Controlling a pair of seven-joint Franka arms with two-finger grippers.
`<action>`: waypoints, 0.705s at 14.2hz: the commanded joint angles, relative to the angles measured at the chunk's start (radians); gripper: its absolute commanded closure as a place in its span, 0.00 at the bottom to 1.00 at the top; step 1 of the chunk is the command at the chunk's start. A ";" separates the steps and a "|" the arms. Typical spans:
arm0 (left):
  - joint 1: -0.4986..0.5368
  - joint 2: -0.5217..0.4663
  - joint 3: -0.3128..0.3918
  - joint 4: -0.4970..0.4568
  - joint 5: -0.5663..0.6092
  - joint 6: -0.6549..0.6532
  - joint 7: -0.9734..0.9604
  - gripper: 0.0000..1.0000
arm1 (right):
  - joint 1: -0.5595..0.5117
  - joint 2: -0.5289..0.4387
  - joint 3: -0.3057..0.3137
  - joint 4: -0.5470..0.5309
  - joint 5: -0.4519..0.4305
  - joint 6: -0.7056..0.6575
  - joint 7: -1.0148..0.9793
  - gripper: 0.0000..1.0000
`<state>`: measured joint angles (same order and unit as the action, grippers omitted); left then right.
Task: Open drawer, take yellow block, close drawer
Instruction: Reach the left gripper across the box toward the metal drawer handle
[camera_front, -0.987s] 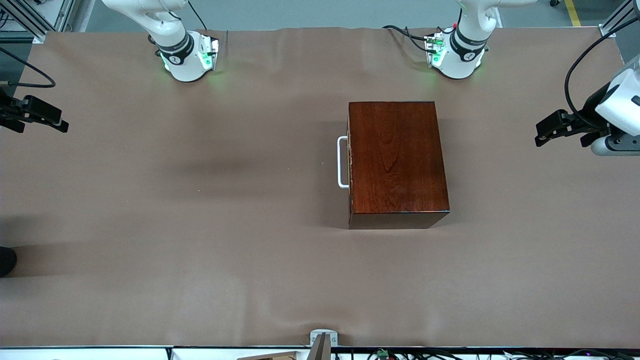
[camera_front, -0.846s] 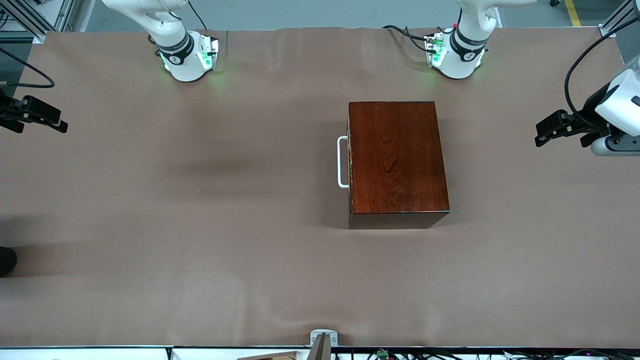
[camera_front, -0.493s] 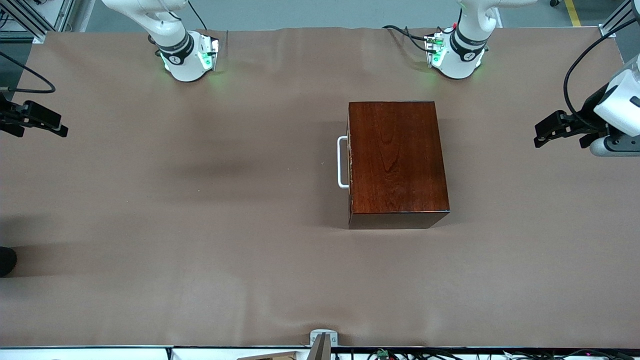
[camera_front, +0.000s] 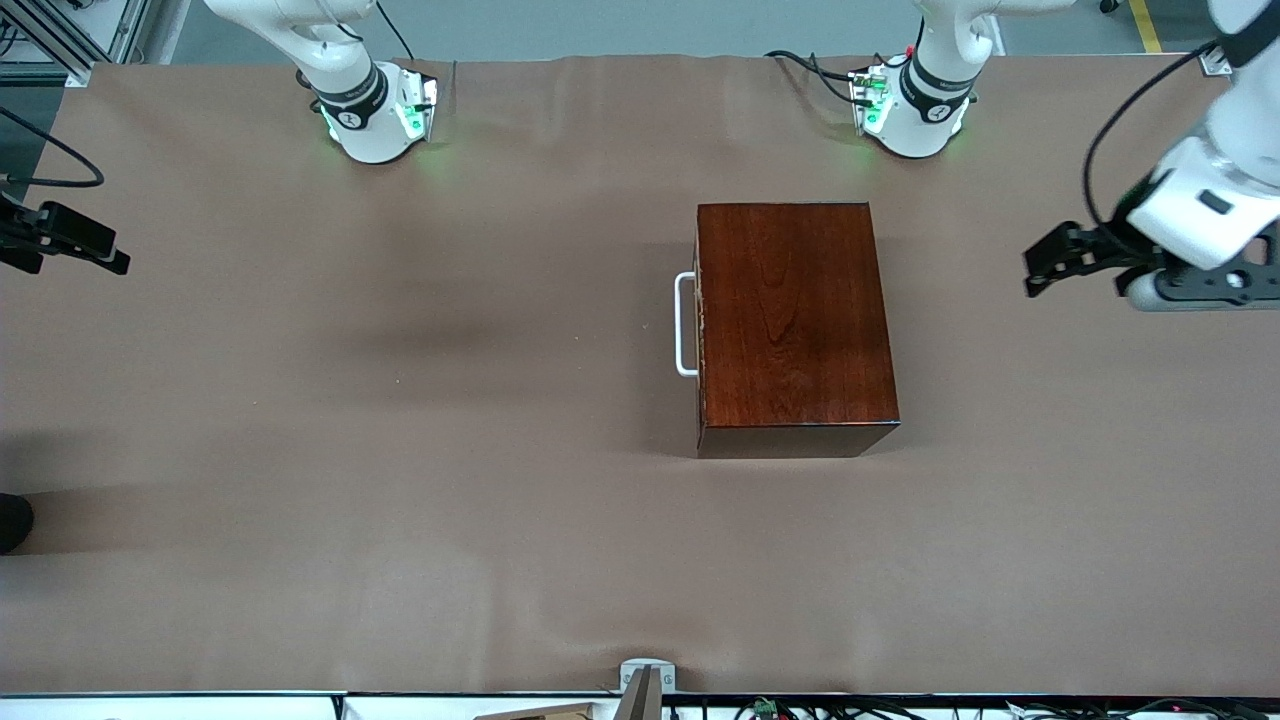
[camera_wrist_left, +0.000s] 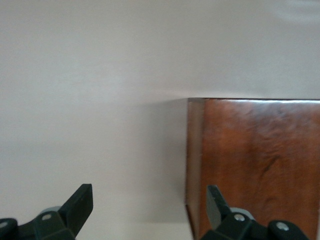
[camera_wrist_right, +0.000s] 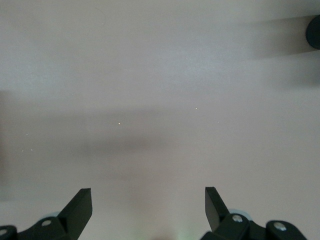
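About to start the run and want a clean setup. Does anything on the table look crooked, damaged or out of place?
Nothing stands out. The wooden box sits flat on the brown cloth, drawer shut, white handle facing the right arm's end. No yellow block is visible.

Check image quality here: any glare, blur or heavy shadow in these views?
Front view: sharp, soft arm shadows on the table, mild sheen on the wooden box. Left wrist view: box slightly soft, highlight along its top edge. Right wrist view: washed-out, faint shadow bands.
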<state>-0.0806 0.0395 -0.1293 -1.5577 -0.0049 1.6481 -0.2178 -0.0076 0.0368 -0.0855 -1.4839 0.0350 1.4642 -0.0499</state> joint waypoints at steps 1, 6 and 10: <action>-0.022 0.046 -0.085 0.033 -0.010 0.016 -0.067 0.00 | -0.023 0.011 0.016 0.020 0.009 -0.005 0.007 0.00; -0.195 0.146 -0.158 0.129 -0.006 0.007 -0.269 0.00 | -0.023 0.011 0.016 0.020 0.010 -0.005 0.007 0.00; -0.387 0.241 -0.150 0.211 0.000 -0.002 -0.524 0.00 | -0.023 0.011 0.016 0.020 0.010 -0.005 0.007 0.00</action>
<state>-0.3914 0.2144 -0.2919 -1.4311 -0.0053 1.6709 -0.6528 -0.0093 0.0378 -0.0841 -1.4834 0.0352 1.4642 -0.0499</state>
